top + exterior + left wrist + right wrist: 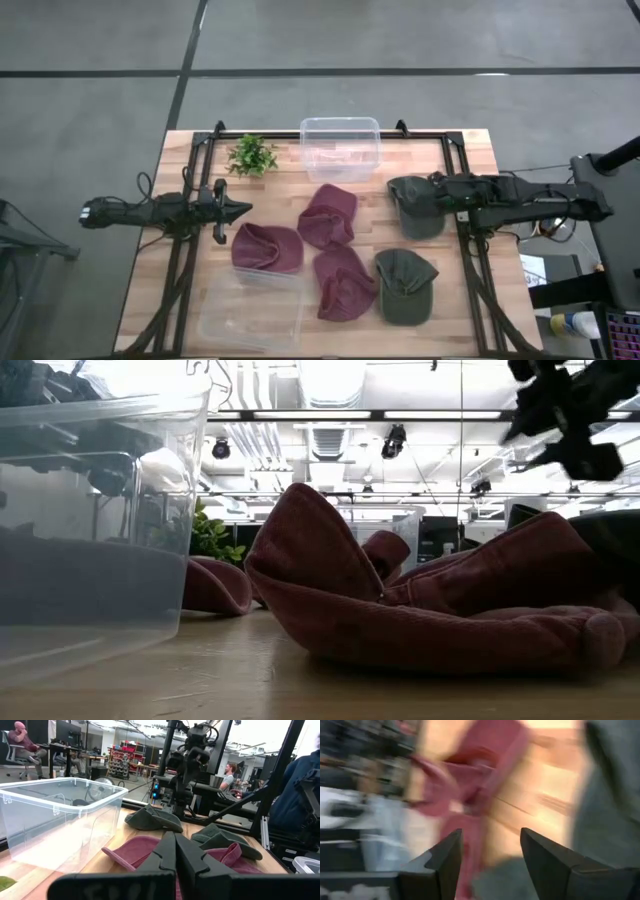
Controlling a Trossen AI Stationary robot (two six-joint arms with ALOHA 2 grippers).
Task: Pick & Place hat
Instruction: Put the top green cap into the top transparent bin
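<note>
Three maroon hats lie mid-table: one (328, 215) in the middle, one (267, 247) to its left, one (343, 283) nearer. A green hat (405, 287) rests flat near the front edge. A second green hat (418, 218) lies flat toward the right side, also seen in the left wrist view (152, 818). My right gripper (408, 190) (490, 832) hangs open over this hat's far part; in the low view (575, 445) it stands clear above the hat. My left gripper (245, 209) (175, 837) is shut, level above the table, left of the maroon hats.
A clear plastic bin (340, 148) stands at the far edge, with a small green plant (252, 155) to its left. A second clear bin (252, 312) sits at the near left. Black frame rails (183, 250) run along both sides of the table.
</note>
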